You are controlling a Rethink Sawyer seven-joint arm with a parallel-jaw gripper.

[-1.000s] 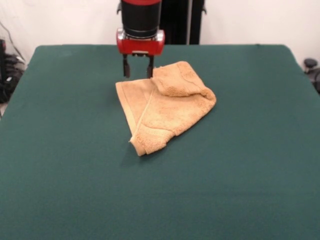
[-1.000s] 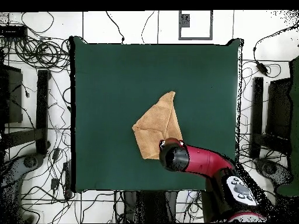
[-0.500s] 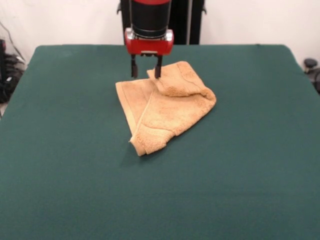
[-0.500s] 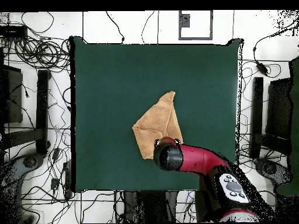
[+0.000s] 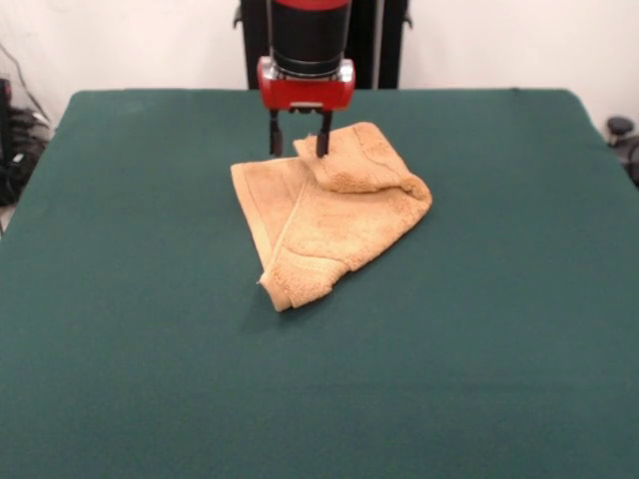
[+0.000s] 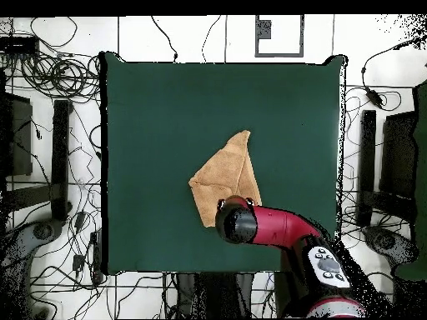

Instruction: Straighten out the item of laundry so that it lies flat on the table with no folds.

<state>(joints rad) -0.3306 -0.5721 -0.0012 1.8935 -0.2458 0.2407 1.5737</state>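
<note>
Right now the gripper [image 5: 299, 146] hangs at the far edge of the towel [image 5: 329, 215], its two fingers spread apart and gripping nothing. That towel lies crumpled and folded over itself near the middle of the green table [image 5: 479, 329].

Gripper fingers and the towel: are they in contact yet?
Cannot tell. In the front view the open gripper stands at the towel's far folded edge; no clear gap or contact shows.
</note>
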